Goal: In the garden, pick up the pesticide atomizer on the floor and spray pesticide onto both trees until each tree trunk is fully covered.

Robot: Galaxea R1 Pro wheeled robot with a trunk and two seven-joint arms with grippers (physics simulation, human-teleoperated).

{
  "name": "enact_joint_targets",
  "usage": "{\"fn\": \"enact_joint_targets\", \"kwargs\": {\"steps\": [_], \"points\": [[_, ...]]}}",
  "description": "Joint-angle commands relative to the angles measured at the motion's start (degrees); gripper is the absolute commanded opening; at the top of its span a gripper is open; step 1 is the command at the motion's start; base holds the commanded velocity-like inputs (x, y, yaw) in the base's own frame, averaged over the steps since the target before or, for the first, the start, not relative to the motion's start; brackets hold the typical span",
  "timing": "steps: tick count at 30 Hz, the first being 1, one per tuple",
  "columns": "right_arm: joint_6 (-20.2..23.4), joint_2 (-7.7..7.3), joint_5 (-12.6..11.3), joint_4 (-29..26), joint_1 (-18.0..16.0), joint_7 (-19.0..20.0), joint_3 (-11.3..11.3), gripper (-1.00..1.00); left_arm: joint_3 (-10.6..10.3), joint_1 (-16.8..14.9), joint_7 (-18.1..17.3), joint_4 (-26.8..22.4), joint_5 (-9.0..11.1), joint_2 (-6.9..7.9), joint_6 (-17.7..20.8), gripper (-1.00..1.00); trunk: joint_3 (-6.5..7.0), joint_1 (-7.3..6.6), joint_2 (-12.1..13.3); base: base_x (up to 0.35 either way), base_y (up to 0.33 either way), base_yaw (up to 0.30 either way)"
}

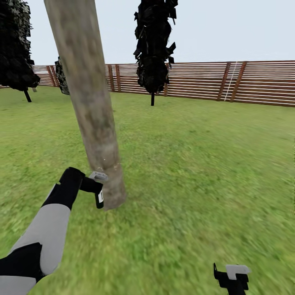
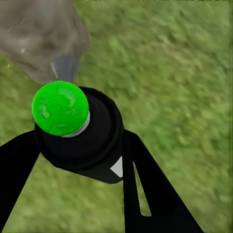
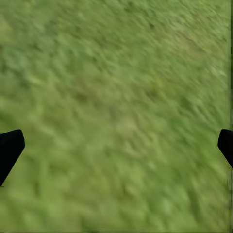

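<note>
- The left gripper (image 1: 97, 189) was pinching the pesticide atomizer (image 2: 80, 133); in the left wrist view its two black fingers (image 2: 145, 189) sat tight on both sides of the bottle's black body; the bottle had a bright green round top (image 2: 60, 108) and a small grey nozzle (image 2: 65, 67).
- The atomizer was off the ground, low down and just beside the foot of the near tree trunk (image 1: 88, 102); the nozzle pointed at the bark; I could not tell if it touched.
- The right gripper (image 1: 232, 278) hung low over the grass (image 1: 196, 164), well apart from the trunk; its fingertips (image 3: 9, 148) were spread wide with nothing between them.
- A second tree (image 1: 153, 45) stood farther back, near the wooden fence (image 1: 246, 82); more dark trees (image 1: 16, 45) stood at the left.
</note>
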Motion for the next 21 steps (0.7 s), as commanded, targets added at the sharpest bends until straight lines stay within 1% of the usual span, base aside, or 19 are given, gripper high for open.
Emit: {"fn": "enact_joint_targets", "kwargs": {"steps": [1, 5, 6, 7, 10, 11, 13, 15, 16, 18, 19, 21], "points": [[-0.1, 0.00, 0.6, 0.1, 0.0, -0.2, -0.4, 1.00, 0.2, -0.1, -0.3, 0.0, -0.5, -0.05, 0.2, -1.00, -0.05, -0.01, 0.0, 0.000, -0.273, 0.004], [-0.1, -0.01, 0.6, 0.1, 0.0, -0.2, -0.4, 1.00, 0.7, 0.1, 1.3, 0.2, -0.5, 0.56, 0.2, -1.00, -0.05, -0.01, 0.0, 0.000, -0.273, 0.002], [-0.1, -0.01, 0.6, 0.1, 0.0, -0.2, -0.4, 1.00, 0.8, 0.4, 3.1, 0.3, -0.5, 0.92, 0.2, -1.00, -0.05, -0.01, 0.0, 0.000, -0.273, 0.217], [-0.1, -0.01, 0.6, 0.1, 0.0, -0.2, -0.4, 1.00, 0.9, 1.0, 3.9, 0.2, -0.4, 1.21, 0.2, -1.00, -0.05, -0.01, 0.0, 0.000, -0.273, 0.246], [-0.1, 0.01, 0.6, 0.1, 0.0, -0.2, -0.4, 1.00, 1.6, 1.8, 5.0, 0.1, -0.1, 1.99, 0.2, -1.00, -0.05, -0.01, 0.0, 0.000, -0.273, 0.264], [-0.1, 0.01, 0.6, 0.1, 0.0, -0.2, -0.4, 1.00, 2.6, 1.9, 5.3, 0.2, 0.0, 2.16, 0.1, -1.00, -0.05, -0.01, 0.0, 0.005, -0.273, 0.274], [-0.1, 0.04, 0.6, 0.1, 0.0, -0.2, -0.4, 1.00, 3.5, 2.0, 5.4, 0.3, 0.1, 2.09, 0.1, -1.00, -0.05, -0.01, 0.0, 0.073, -0.270, 0.275], [-0.1, 0.03, 0.6, 0.1, 0.0, -0.2, -0.4, 1.00, 3.7, 2.0, 5.6, 0.4, 0.1, 1.95, 0.1, -1.00, -0.05, -0.01, 0.0, 0.138, -0.252, 0.263], [-0.1, 0.02, 0.6, 0.1, 0.0, -0.2, -0.4, 1.00, 3.9, 2.1, 6.5, 0.4, 0.1, 1.71, 0.1, -1.00, -0.05, -0.01, 0.0, 0.180, -0.234, 0.158], [-0.1, 0.00, 0.6, 0.1, 0.0, -0.2, -0.4, 1.00, 4.0, 2.1, 9.5, 0.6, 0.3, 1.22, 0.2, -1.00, -0.05, -0.01, 0.0, 0.197, -0.226, 0.061], [-0.1, -0.01, 0.6, 0.1, 0.0, -0.2, -0.4, 1.00, 4.0, 2.1, 10.3, 0.6, 0.5, 0.96, 0.2, -1.00, -0.05, -0.01, 0.0, 0.203, -0.222, 0.027], [-0.1, -0.05, 0.6, 0.1, 0.0, -0.2, -0.4, 1.00, 4.1, 2.1, 11.5, 0.7, 1.7, 0.06, 0.2, -1.00, -0.05, -0.01, 0.0, 0.206, -0.221, 0.009]]}}
